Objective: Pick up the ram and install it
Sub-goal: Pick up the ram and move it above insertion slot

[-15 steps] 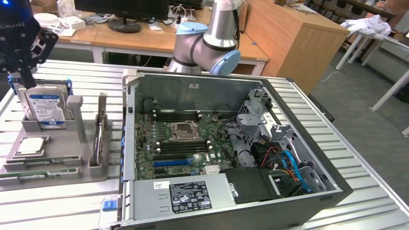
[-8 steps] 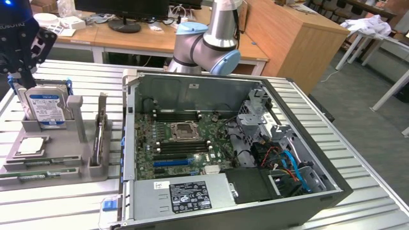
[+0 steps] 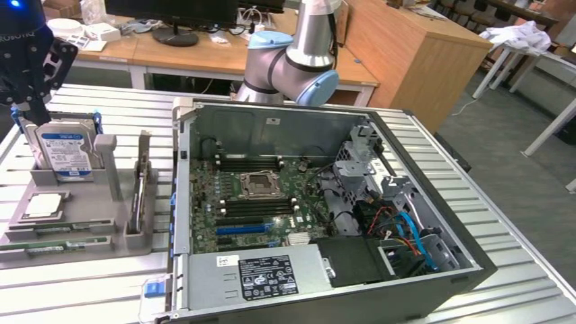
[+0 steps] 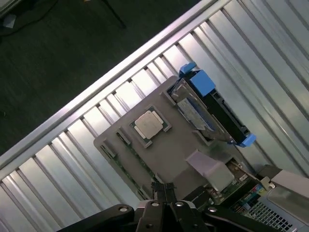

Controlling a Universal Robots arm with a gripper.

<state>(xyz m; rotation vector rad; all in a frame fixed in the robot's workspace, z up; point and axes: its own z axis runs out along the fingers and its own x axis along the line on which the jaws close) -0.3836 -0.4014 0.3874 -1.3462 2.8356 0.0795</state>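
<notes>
Grey tray [image 4: 181, 145] near table [image 4: 63, 154] edge; closed claw [image 4: 164, 190] above, touching nothing.

Arm [image 3: 293, 67] — grey tube w/ pale-blue caps on the joint — sits at approx 12 o'clock in the exterior view, and its upper link runs up out of frame. Gripper [image 3: 27, 101] is far over at 10 o'clock, black body pointing straight down, side linkages folded in. Wrist view: fingers [image 4: 156, 192] dark, narrow, pressed tip to tip — jaws shut on themselves.
</notes>
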